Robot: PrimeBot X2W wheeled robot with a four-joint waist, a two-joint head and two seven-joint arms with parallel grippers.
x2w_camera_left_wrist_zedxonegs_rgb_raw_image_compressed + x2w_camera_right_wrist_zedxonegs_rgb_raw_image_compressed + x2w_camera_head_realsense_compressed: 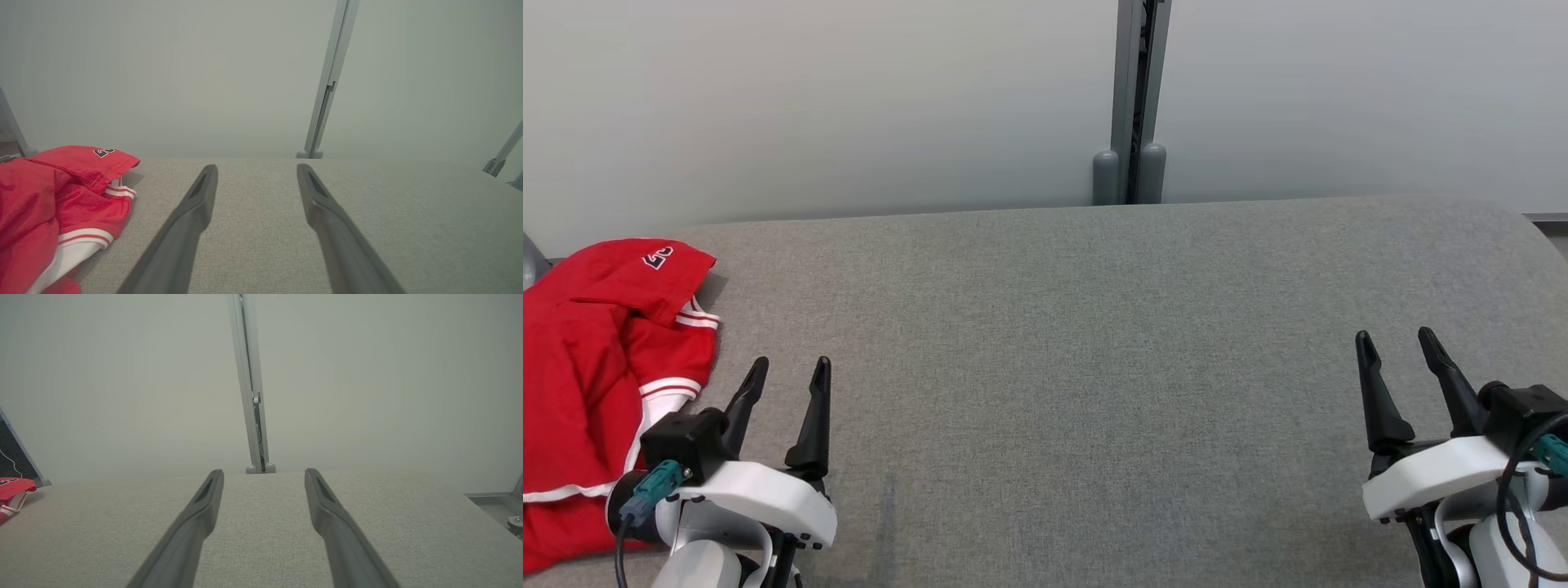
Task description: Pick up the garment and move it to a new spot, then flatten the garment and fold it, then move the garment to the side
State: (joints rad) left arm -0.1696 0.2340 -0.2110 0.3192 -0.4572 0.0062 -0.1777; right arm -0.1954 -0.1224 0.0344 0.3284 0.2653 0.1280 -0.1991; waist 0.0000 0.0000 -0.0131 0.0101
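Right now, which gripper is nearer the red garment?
Left. The left gripper is open just beside the red garment, which lies to its left; the right gripper, also open, is far across the grey surface.

All 3 views are evenly, softly lit. A faint shadow is cast beside the red garment (596, 359) on the grey surface (1094, 367). In the 2 wrist views the fingers (179, 237) are blurred toward the bottom edge, and the post (327, 81) is shown slanted.

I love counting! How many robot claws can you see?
2: the left gripper beside the red shirt, the right gripper over the right side of the table.
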